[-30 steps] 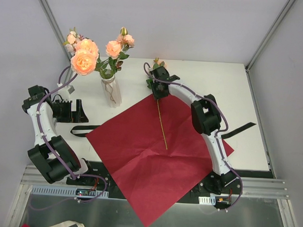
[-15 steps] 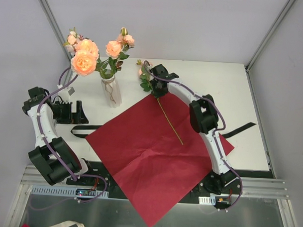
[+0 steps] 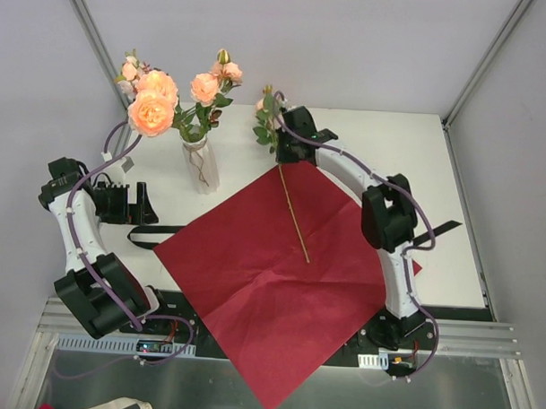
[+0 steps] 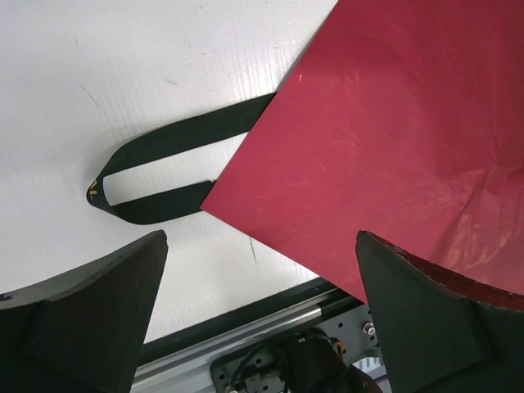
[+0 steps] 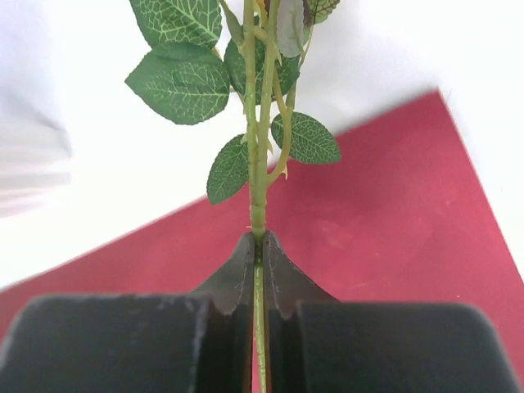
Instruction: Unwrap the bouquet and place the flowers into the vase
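Note:
The white vase [image 3: 203, 166] stands at the back left with several peach flowers [image 3: 153, 106] in it. My right gripper [image 3: 279, 151] is shut on the green stem [image 5: 259, 184] of one more flower [image 3: 265, 110], just below its leaves [image 5: 180, 86]. Its long stem [image 3: 295, 214] trails over the spread dark red paper [image 3: 279, 285]. In the right wrist view the gripper [image 5: 259, 246] pinches the stem between both fingertips. My left gripper [image 3: 147, 205] rests open left of the paper, nothing between its fingers [image 4: 98, 319].
A black ribbon loop [image 4: 164, 172] lies at the paper's left corner [image 4: 393, 139], and another ribbon strip [image 3: 438, 233] sticks out at the right. The paper hangs over the table's near edge, above the metal rail [image 3: 484, 337].
My right gripper has shut on the stem and carried the flower head left and toward the back. The stem's loose end swung across the paper. The left arm has stayed still.

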